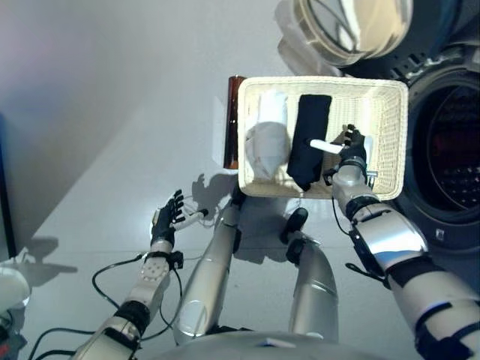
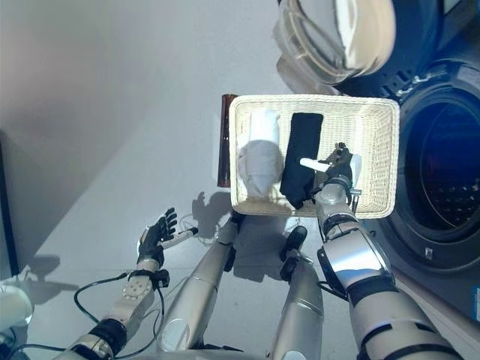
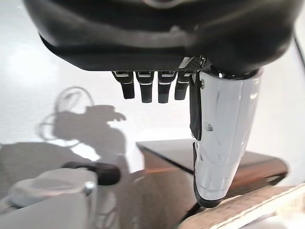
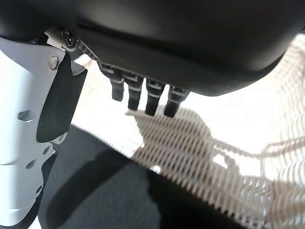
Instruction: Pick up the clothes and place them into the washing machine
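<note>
A white woven basket stands on a low brown stand in front of me. Inside lie a rolled white garment and a folded black garment. My right hand hovers open inside the basket just right of the black garment, its white-covered thumb reaching over the cloth. It holds nothing. My left hand hangs open low on the left over the floor, away from the basket. The washing machine stands to the right with its drum open.
The machine's round glass door is swung open beyond the basket. The brown stand juts out at the basket's left side. A white object sits at the lower left on the pale floor.
</note>
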`<state>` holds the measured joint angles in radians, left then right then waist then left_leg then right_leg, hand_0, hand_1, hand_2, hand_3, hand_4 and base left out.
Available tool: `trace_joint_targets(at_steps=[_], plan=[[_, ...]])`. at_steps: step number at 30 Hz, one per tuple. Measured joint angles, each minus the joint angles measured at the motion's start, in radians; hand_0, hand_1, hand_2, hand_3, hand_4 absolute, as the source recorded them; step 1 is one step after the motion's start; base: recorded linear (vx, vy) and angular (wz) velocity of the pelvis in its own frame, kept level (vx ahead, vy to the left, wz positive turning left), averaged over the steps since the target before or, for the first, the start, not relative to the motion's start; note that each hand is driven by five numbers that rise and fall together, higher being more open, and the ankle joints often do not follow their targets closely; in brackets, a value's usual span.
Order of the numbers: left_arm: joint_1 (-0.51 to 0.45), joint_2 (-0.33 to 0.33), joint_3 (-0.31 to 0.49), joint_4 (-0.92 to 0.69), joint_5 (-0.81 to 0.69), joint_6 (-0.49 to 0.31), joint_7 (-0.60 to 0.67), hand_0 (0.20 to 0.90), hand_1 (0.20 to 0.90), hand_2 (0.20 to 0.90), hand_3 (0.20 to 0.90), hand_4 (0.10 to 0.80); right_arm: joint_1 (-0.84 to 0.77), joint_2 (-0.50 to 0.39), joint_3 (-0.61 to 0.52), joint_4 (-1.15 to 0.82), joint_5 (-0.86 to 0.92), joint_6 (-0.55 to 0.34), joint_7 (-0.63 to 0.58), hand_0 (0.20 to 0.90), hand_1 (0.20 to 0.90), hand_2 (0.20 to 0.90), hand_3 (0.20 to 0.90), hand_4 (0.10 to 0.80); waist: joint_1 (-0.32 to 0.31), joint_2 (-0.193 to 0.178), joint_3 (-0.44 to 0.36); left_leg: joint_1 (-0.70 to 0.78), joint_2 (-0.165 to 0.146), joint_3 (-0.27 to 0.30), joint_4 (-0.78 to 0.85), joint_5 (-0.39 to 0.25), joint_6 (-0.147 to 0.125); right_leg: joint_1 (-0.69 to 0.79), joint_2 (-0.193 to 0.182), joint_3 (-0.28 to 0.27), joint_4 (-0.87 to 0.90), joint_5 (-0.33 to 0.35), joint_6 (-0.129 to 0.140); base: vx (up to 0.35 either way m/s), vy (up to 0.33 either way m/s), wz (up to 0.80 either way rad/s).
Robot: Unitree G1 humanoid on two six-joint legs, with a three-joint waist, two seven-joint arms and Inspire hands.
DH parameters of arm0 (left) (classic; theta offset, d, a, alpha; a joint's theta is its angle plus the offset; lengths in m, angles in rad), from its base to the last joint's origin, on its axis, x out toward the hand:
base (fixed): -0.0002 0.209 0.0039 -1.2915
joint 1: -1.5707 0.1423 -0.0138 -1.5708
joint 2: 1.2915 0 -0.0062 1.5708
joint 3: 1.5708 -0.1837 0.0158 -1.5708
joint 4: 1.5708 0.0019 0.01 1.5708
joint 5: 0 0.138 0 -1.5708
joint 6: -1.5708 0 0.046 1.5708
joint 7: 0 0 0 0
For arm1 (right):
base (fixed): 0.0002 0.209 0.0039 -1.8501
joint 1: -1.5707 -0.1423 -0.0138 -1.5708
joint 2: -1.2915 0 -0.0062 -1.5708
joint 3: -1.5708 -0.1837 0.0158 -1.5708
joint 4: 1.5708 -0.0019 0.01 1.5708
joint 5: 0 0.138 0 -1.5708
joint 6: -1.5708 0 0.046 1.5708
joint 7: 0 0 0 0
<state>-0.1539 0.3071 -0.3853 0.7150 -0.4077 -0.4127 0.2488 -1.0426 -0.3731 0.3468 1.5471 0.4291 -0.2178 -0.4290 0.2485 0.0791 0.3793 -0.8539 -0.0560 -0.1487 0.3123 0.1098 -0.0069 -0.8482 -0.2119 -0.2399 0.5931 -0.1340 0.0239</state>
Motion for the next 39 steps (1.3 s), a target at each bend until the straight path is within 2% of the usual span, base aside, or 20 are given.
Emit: trace_joint_targets(at_steps=[4,7,9,10,11,12,13,21,29,37,39], plan=[[-0.014,0.005,0.008,-0.052,0.006,-0.013,0.006,0.9,0.9,0.9,0.9,0.8,-0.035,-0.012,0.012,0.031,-0.02,0.002,-0.077,0.9,0.9,0.9,0.9,0.8,0.016,0.007,0.01,-0.073,-0.015,-0.012,0.071,-0.021,0.001,-0.05,-0.019,-0.012,0.061,-0.023,-0.002,0.004,0.032,0.17],[-0.016,0.004,0.009,-0.056,0.008,-0.012,0.012,0.9,0.9,0.9,0.9,0.8,-0.048,-0.051,0.035,0.056,-0.063,0.028,-0.102,0.9,0.9,0.9,0.9,0.8,0.021,0.012,0.012,-0.105,-0.029,-0.023,0.091,-0.026,0.005,-0.076,-0.042,-0.028,0.098,-0.042,-0.001,0.017,0.015,0.32],[-0.021,0.004,0.01,-0.057,0.009,-0.01,0.014,0.9,0.9,0.9,0.9,0.8,-0.067,-0.092,0.049,0.083,-0.1,0.05,-0.117,0.9,0.9,0.9,0.9,0.8,0.034,0.02,0.015,-0.127,-0.03,-0.021,0.089,-0.025,0.004,-0.095,-0.044,-0.027,0.112,-0.056,0.007,0.011,0.001,0.37],[-0.021,0.004,0.011,-0.062,0.009,-0.01,0.016,0.9,0.9,0.9,0.9,0.8,-0.081,-0.109,0.05,0.096,-0.114,0.067,-0.122,0.796,0.796,0.796,0.796,0.725,0.046,0.021,0.016,-0.139,-0.031,-0.022,0.086,-0.025,0.004,-0.108,-0.045,-0.025,0.116,-0.057,0.005,0.008,0.021,0.24],[-0.018,0.005,0.011,-0.066,0.009,-0.01,0.021,0.9,0.9,0.9,0.9,0.8,-0.096,-0.121,0.05,0.107,-0.125,0.077,-0.124,0.543,0.543,0.543,0.543,0.545,0.051,0.024,0.016,-0.149,-0.031,-0.022,0.085,-0.026,0.003,-0.117,-0.045,-0.026,0.119,-0.057,0.005,0.007,0.033,0.2],[-0.018,0.005,0.011,-0.064,0.009,-0.008,0.035,0.9,0.9,0.9,0.9,0.8,-0.113,-0.137,0.05,0.116,-0.141,0.089,-0.13,0.356,0.356,0.356,0.356,0.412,0.055,0.025,0.017,-0.159,-0.032,-0.022,0.078,-0.025,0.002,-0.13,-0.046,-0.025,0.119,-0.057,0.004,0.018,0.042,0.14],[-0.015,0.005,0.011,-0.061,0.009,-0.005,0.041,0.9,0.9,0.9,0.9,0.8,-0.122,-0.141,0.051,0.122,-0.152,0.094,-0.138,0.2,0.2,0.2,0.2,0.3,0.056,0.025,0.017,-0.163,-0.033,-0.022,0.075,-0.024,0.0,-0.137,-0.046,-0.024,0.121,-0.058,0.004,0.017,0.032,0.05],[-0.006,0.002,-0.022,-0.05,0.009,0.001,0.068,0.9,0.9,0.9,0.9,0.8,-0.139,-0.135,0.054,0.094,-0.213,0.105,-0.16,0.2,0.2,0.2,0.2,0.3,0.058,0.028,0.017,-0.169,-0.034,-0.02,0.058,-0.019,-0.011,-0.16,-0.049,-0.016,0.117,-0.058,0.003,0.002,0.02,-0.04],[-0.007,-0.001,-0.058,0.042,0.011,0.018,0.07,0.9,0.9,0.9,0.9,0.8,-0.137,-0.115,0.053,0.074,-0.232,0.109,-0.159,0.2,0.2,0.2,0.2,0.3,0.056,0.035,0.016,-0.149,-0.033,-0.017,0.07,-0.009,-0.02,-0.145,-0.045,-0.004,0.121,-0.052,-0.004,-0.011,-0.001,-0.04],[-0.032,-0.02,-0.066,0.111,0.011,0.022,0.059,0.9,0.9,0.9,0.9,0.8,-0.063,-0.065,0.024,0.036,-0.225,0.107,-0.131,0.2,0.2,0.2,0.2,0.3,0.037,0.046,0.019,-0.033,-0.017,0.007,0.023,0.013,-0.003,-0.045,-0.026,0.012,0.072,-0.043,0.006,0.004,0.005,-0.1],[-0.033,-0.022,-0.068,0.127,0.012,0.022,0.054,0.9,0.9,0.9,0.9,0.8,-0.026,-0.044,-0.023,0.025,-0.208,0.103,-0.121,0.2,0.2,0.2,0.2,0.3,0.033,0.047,0.019,0.005,-0.007,0.022,0.009,0.007,0.004,-0.012,-0.015,0.023,0.047,-0.033,0.007,0.04,0.038,-0.25]])
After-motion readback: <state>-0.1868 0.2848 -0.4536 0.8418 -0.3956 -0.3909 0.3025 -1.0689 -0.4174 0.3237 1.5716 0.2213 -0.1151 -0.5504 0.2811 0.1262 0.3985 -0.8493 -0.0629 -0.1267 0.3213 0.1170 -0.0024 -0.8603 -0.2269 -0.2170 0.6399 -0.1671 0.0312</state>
